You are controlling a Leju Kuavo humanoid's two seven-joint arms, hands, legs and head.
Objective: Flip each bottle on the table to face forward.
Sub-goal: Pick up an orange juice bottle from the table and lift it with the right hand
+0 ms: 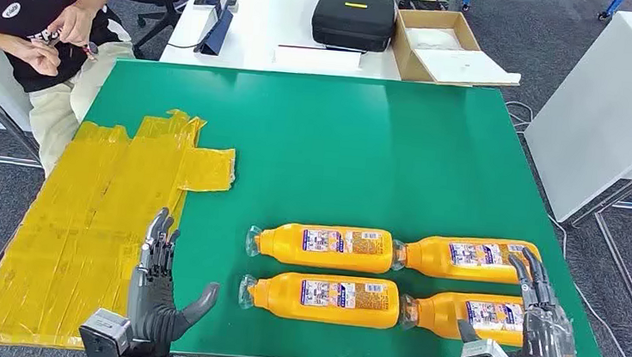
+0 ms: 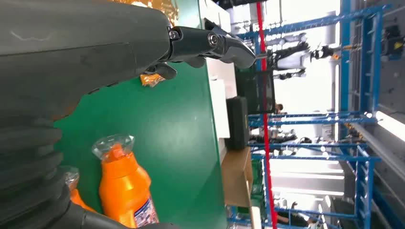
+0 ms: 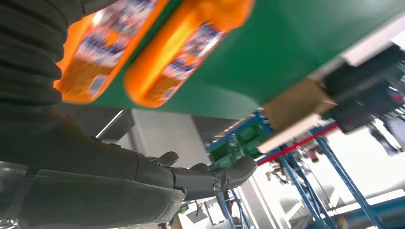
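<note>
Four bottles point(image 1: 324, 242) lie close together in two rows on green table point(image 1: 341, 146) (round, so they roll). Your left hand point(image 1: 156, 290) and right hand point(image 1: 541, 323) open, empty. Nudge one, neighbour probably shifts toward edge.

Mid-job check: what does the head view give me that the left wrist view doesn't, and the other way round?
Head view alone: all four orange bottles lying in two rows, including the far right bottle and near right bottle, the right hand open over them, the yellow taped sheet and a seated person.

Left wrist view alone: blue racking beyond the table.

Both: the open left hand, the green table, and the far left bottle with its clear cap end.
</note>
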